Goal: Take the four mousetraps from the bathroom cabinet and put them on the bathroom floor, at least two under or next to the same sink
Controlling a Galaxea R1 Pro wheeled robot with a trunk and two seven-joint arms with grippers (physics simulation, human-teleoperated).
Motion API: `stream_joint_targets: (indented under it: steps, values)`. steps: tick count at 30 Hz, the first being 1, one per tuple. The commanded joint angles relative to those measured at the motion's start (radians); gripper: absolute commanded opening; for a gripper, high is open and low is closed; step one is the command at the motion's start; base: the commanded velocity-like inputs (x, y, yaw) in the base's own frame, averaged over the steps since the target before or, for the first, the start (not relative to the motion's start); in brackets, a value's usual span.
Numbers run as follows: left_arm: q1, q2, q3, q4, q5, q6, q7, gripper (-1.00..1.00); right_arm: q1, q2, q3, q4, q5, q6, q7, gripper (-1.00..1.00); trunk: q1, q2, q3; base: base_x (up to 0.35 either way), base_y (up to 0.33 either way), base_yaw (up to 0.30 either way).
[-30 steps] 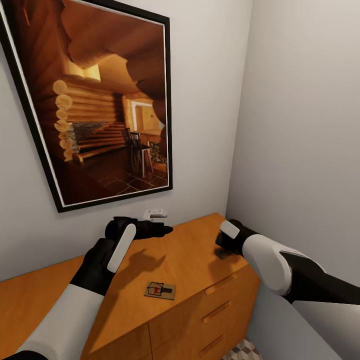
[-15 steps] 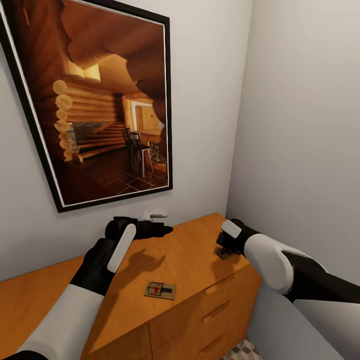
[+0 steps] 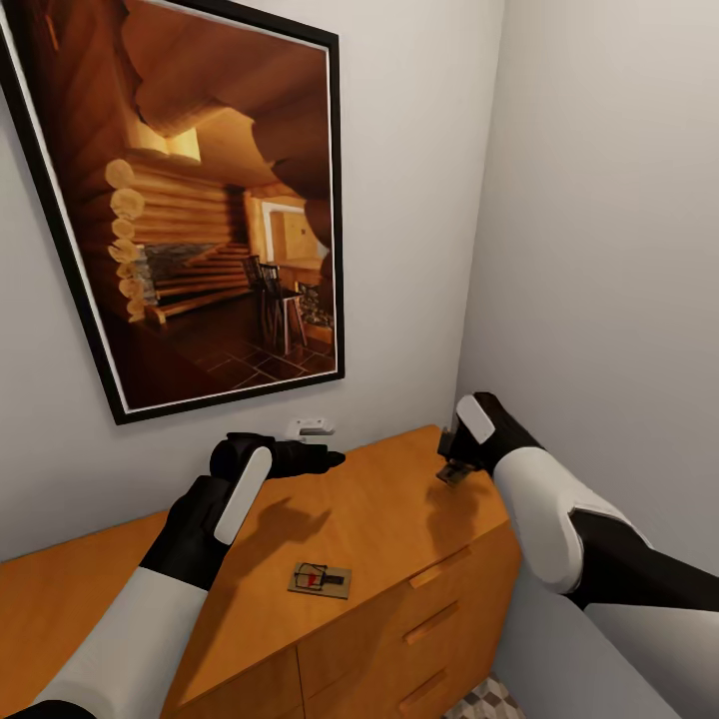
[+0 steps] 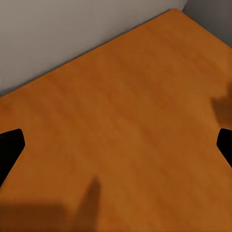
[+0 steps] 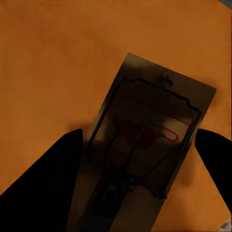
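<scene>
One mousetrap (image 3: 320, 580), a tan board with dark wire and a red mark, lies flat on the orange-brown cabinet (image 3: 384, 519) near its front edge. A second mousetrap (image 3: 453, 473) hangs just above the cabinet's right end, with my right gripper (image 3: 456, 465) shut on it. In the right wrist view this mousetrap (image 5: 150, 140) sits between the two dark fingers (image 5: 48, 188) over the wood. My left gripper (image 3: 330, 460) hovers open above the cabinet's back, close to the wall; the left wrist view looks down on bare cabinet top (image 4: 121, 121).
A large framed picture (image 3: 190, 200) of a log cabin hangs on the wall above the cabinet. A small white fitting (image 3: 308, 427) sits on the wall beside my left gripper. The side wall stands close on the right. A patch of patterned floor (image 3: 489, 699) shows below the drawers.
My right gripper has risen off the cabinet top, lifting the mousetrap it holds. The left arm and the other mousetrap have not moved.
</scene>
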Motion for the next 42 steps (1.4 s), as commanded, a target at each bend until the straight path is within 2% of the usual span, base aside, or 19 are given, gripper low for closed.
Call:
stream_joint_targets:
  steps: [1, 6, 13, 24, 42]
  values:
    - [-0.001, 0.000, 0.000, -0.001, 0.007, 0.004, 0.007, 1.00, -0.001, 0.002, -0.002, -0.033, -0.011, 0.034, -0.015, -1.00, 0.000, -0.001, -0.001, 0.000, 0.000, 0.000]
    - [-0.001, 0.000, 0.000, -0.001, 0.007, 0.004, 0.007, 1.00, -0.001, 0.004, -0.003, -0.110, -0.012, 0.114, -0.033, -1.00, 0.000, -0.001, -0.001, 0.000, 0.000, 0.000]
    - [-0.001, 0.000, 0.000, -0.001, 0.008, 0.004, 0.007, 1.00, 0.000, 0.006, -0.002, -0.133, -0.022, 0.167, -0.042, -1.00, 0.000, -0.001, -0.001, 0.000, 0.000, 0.000]
    - [-0.001, 0.000, 0.000, -0.001, 0.006, 0.004, 0.007, 1.00, -0.001, -0.006, 0.003, -0.135, -0.016, 0.169, -0.040, -1.00, 0.000, -0.001, -0.001, 0.000, 0.000, 0.000]
    - [-0.001, 0.001, 0.000, -0.004, 0.006, 0.005, 0.005, 1.00, -0.001, -0.003, 0.005, -0.196, -0.015, 0.169, -0.035, -1.00, 0.000, -0.001, -0.001, 0.000, 0.000, 0.000]
